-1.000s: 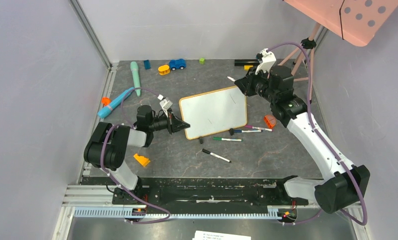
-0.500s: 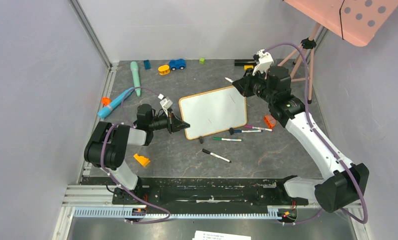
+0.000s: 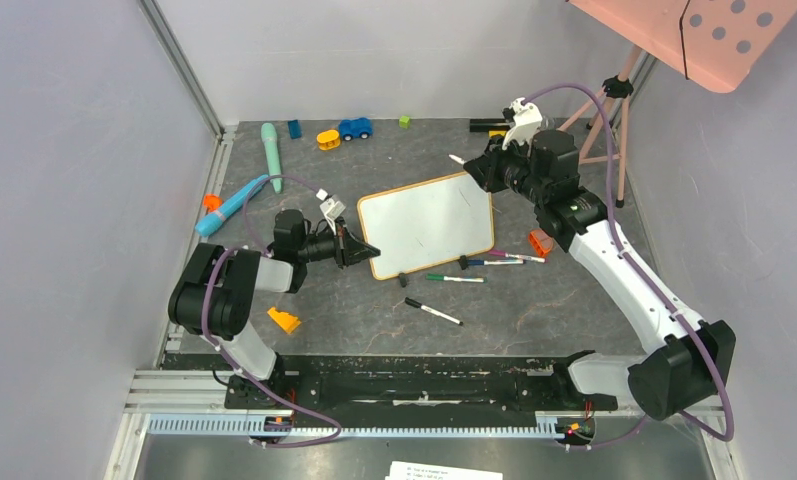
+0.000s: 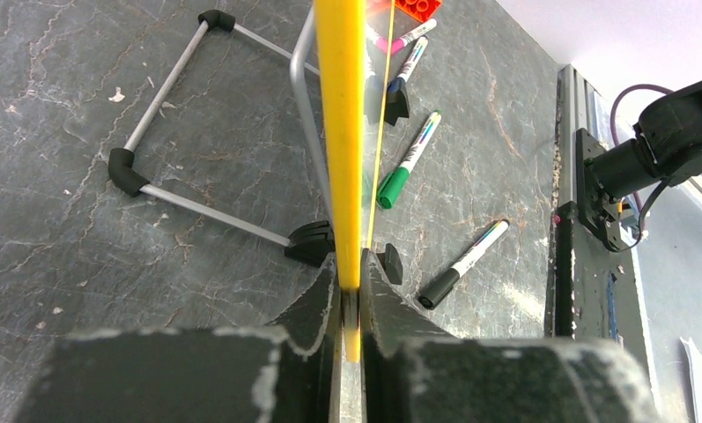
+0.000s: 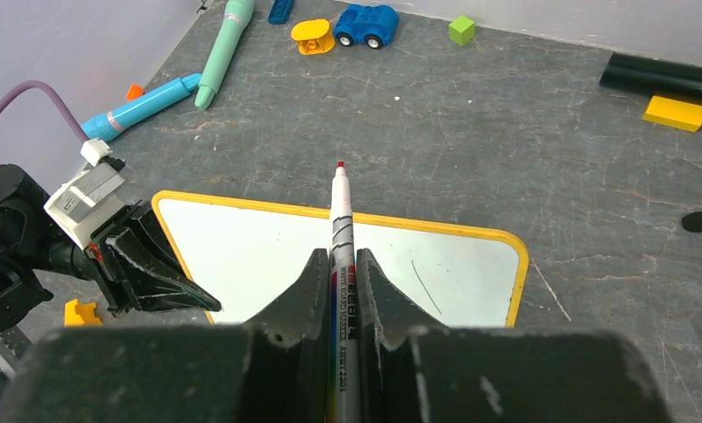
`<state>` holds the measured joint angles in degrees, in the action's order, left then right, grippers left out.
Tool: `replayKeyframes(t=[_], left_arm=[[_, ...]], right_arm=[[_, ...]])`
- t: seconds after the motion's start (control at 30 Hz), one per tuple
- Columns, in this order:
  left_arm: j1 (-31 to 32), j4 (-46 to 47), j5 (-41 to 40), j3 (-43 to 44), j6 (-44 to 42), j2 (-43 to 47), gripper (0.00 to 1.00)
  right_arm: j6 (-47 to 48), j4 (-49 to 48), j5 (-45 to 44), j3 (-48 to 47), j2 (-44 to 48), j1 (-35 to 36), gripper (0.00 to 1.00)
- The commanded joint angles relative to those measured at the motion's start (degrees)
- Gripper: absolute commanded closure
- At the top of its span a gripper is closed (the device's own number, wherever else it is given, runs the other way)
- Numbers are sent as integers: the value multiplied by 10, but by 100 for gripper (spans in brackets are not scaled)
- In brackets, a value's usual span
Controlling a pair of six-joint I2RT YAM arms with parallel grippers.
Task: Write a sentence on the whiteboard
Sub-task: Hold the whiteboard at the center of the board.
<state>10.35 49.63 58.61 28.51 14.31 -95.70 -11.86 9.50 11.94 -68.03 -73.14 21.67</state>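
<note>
The whiteboard lies tilted in the middle of the table, white with a yellowish frame. No sentence shows on it, only two thin dark strokes. My left gripper is shut on the board's near left corner. In the left wrist view its jaws pinch the frame edge. My right gripper hovers over the board's far right corner, shut on a red-tipped marker. The uncapped tip points past the board's far edge, above the table.
Loose markers lie just in front of the board. Orange blocks, a blue tube, a teal pen and toy cars are scattered around. A pink dotted panel stands on a tripod at the back right.
My right gripper has shifted slightly to the left with the marker in it. The left gripper and the board have stayed put.
</note>
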Motion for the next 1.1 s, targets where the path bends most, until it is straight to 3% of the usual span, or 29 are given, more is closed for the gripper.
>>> replayKeyframes(t=[0.0, 0.17, 0.2, 0.23, 0.27, 0.53, 0.77, 0.93, 1.0, 1.07], left_arm=[[-2, 15, -17, -1, -44, -2, 83], [-2, 6, -23, 9, -38, -10, 71], [-2, 4, -24, 12, -36, -13, 64], [-2, -1, -27, 17, -33, -16, 23], [-2, -6, -26, 21, -31, -18, 16], [-2, -10, -61, 15, -25, -13, 15], [-6, 53, -107, -14, 7, -5, 20], [-7, 43, -107, -12, -1, -3, 37], [-7, 38, -109, -10, -3, -5, 49], [-7, 36, -101, -7, -4, -8, 53]], right_arm=[[11, -20, -2, -27, -1, 6, 100], [10, -16, -5, -28, 1, 7, 100], [11, -15, -6, -28, 1, 7, 100], [11, -14, -6, -28, 3, 8, 100], [11, -13, -7, -28, 3, 8, 100], [10, -11, -9, -26, 11, 12, 100], [11, -12, -14, -26, 14, 14, 100], [12, -13, -14, -23, 15, 18, 100], [15, -11, -15, -22, 15, 20, 100], [17, -9, -15, -22, 16, 23, 100]])
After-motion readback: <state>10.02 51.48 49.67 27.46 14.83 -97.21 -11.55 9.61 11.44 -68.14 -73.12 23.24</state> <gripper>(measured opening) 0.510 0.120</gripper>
